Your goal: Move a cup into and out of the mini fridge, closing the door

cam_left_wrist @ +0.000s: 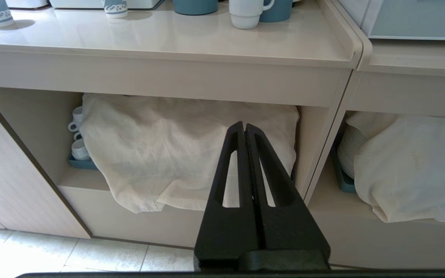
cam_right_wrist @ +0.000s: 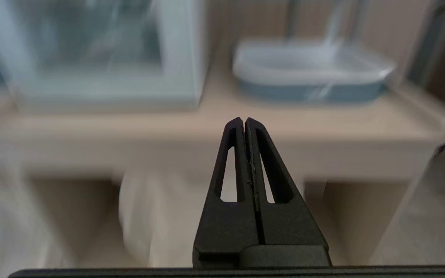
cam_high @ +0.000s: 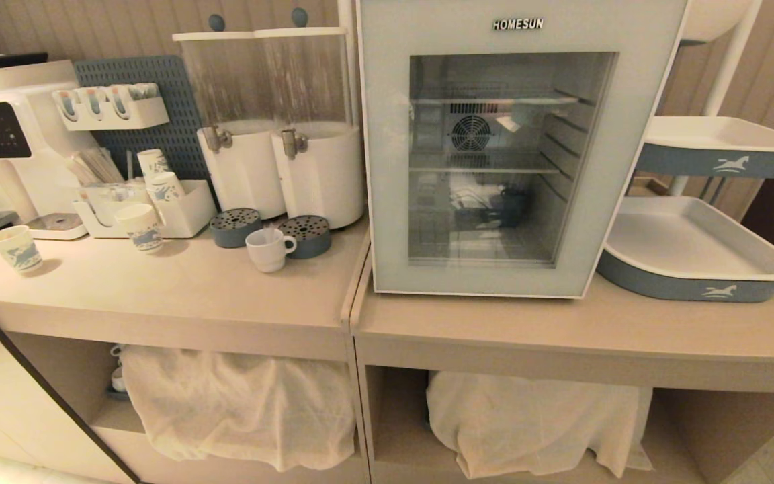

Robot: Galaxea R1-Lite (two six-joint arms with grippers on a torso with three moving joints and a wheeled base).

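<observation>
**Both pincers low and empty, cup waiting left of the shut fridge**

From the head view I have neither arm in sight. The cup (cam_high: 267,250) stands upright on the bench (cam_high: 179,289), handle turned toward the mini fridge (cam_high: 494,154), just in front of two round blue drip trays (cam_high: 236,226). The fridge sits immediately to the cup's right, and its door (cam_high: 504,269) looks flush and closed, shelves visible through the glass.

The left pincer (cam_left_wrist: 244,127) has its jaws pressed together, holding nothing. It hangs below bench level, facing the cloth-covered shelf (cam_left_wrist: 176,154); the cup (cam_left_wrist: 245,13) is above and beyond its tips, almost straight ahead. The right pincer (cam_right_wrist: 244,122) is likewise together and empty, aimed at the bench edge with the fridge's lower corner (cam_right_wrist: 106,92) up to one side and a blue-sided tray (cam_right_wrist: 307,73) to the other.

I judge the left arm nearer the cup and the right nearer the door. The left wrist view best shows the spare cups (cam_left_wrist: 76,131) tucked beside the cloth; the head view best shows the fridge interior.
</observation>
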